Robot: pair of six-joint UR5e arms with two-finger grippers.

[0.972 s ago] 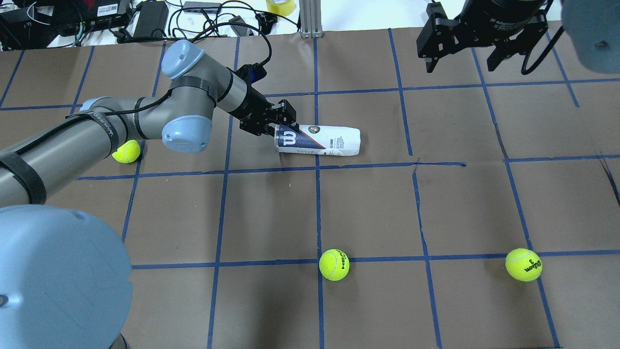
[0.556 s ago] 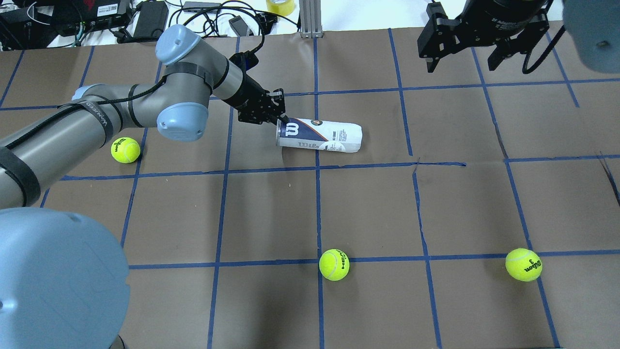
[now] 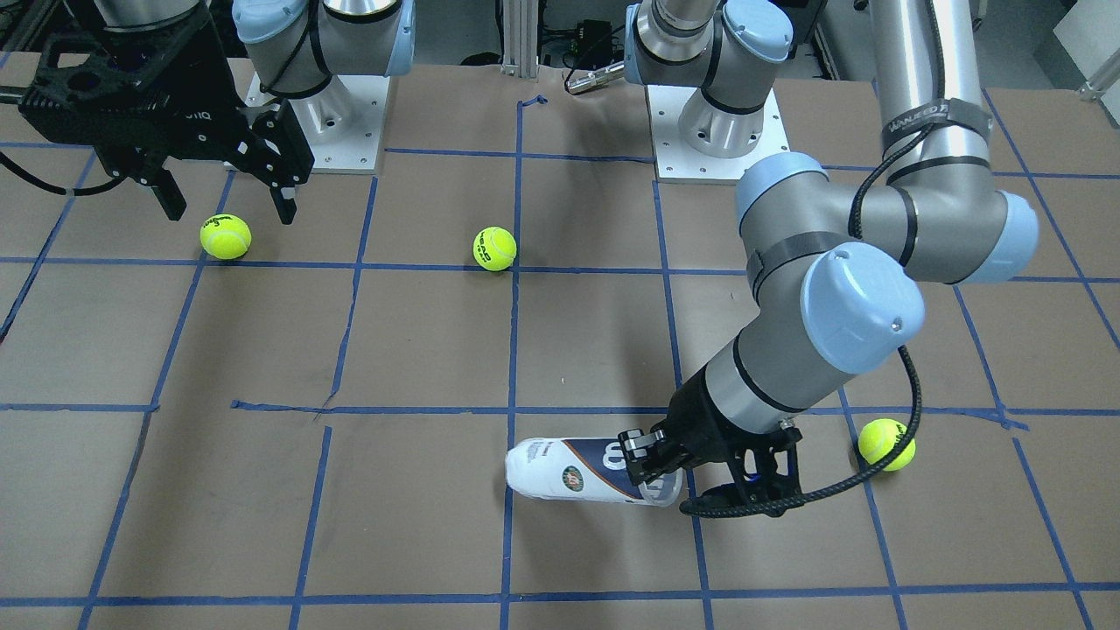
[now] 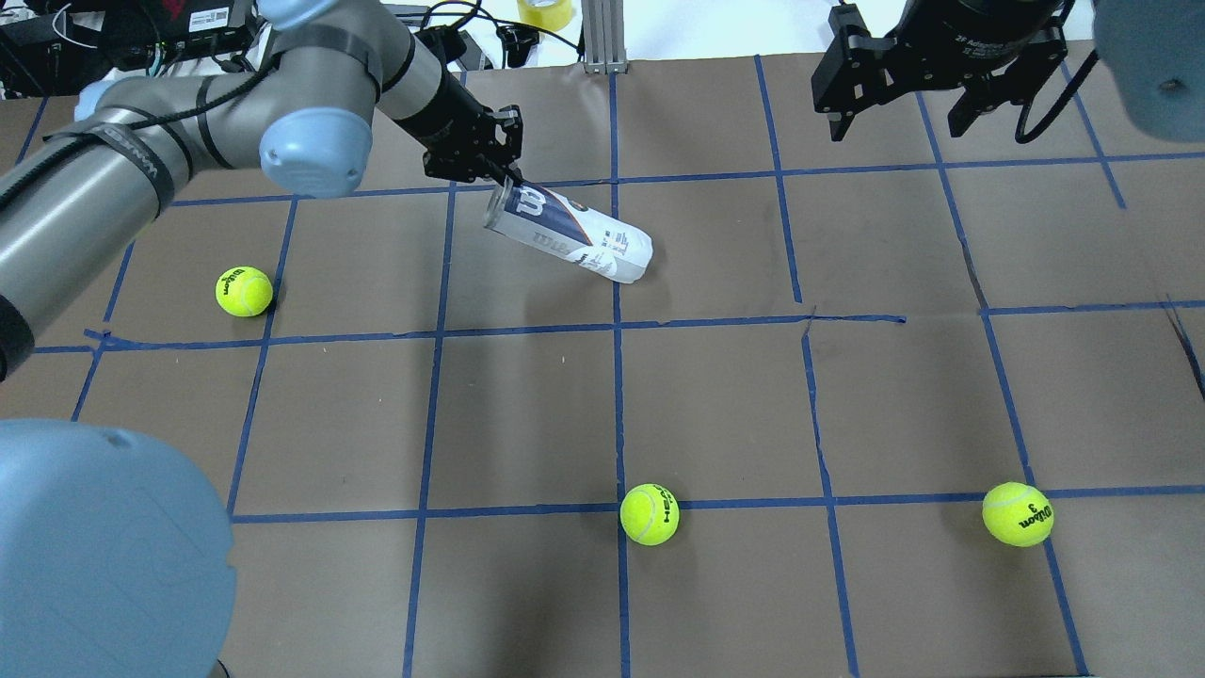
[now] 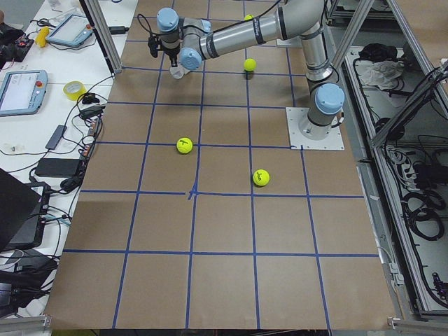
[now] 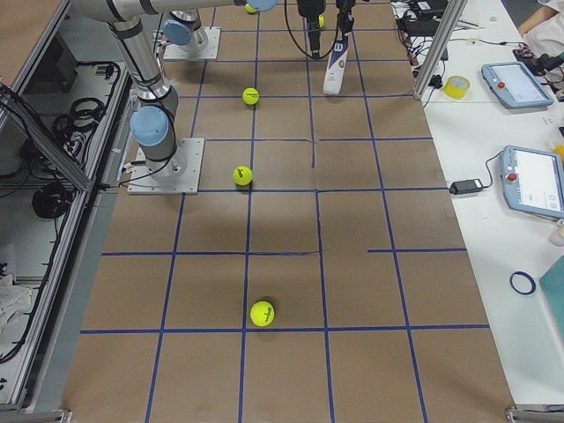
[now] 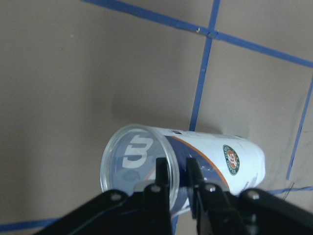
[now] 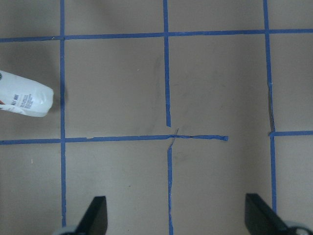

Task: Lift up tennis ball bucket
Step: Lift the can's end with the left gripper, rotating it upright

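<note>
Over the counter (image 4: 715, 395), left end effector (image 4: 504, 181) clamps the rim of the can (image 4: 574, 235); 1 end raised, lift unfinished.

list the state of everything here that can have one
tennis ball bucket: tilted, rim end raised, held at the rim
left tool: shut on the rim, one finger inside, one outside
right tool: open, empty
tennis ball on robot's left: loose on the table
middle tennis ball: loose on the table
tennis ball on robot's right: loose on the table
</note>
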